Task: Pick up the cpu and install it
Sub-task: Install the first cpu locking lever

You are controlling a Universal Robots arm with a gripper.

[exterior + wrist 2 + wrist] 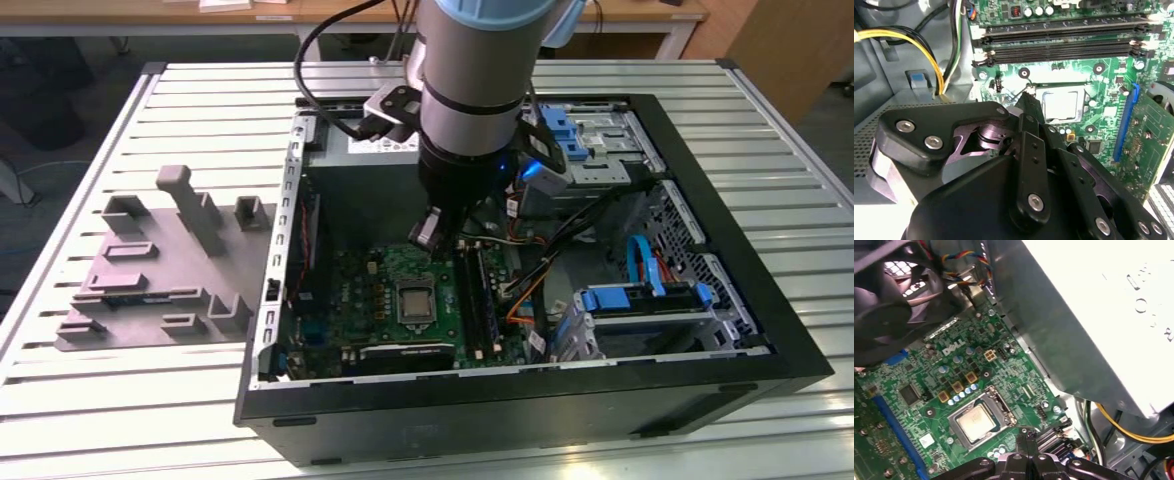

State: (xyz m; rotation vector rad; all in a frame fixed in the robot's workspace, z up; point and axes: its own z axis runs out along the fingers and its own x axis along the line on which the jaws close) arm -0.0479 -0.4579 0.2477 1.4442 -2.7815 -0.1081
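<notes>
The open computer case (pixel 747 330) lies on the slatted table (pixel 160 400), the grey moulded tray (pixel 147 290) beside it at the exterior view's left. Inside, on the green motherboard (pixel 919 390), the cpu (pixel 975 421) already sits in its silver-framed socket (pixel 956 427). The gripper (pixel 1025 437) hovers just beside that socket, apart from the chip, its fingertips drawn together and holding nothing
</notes>
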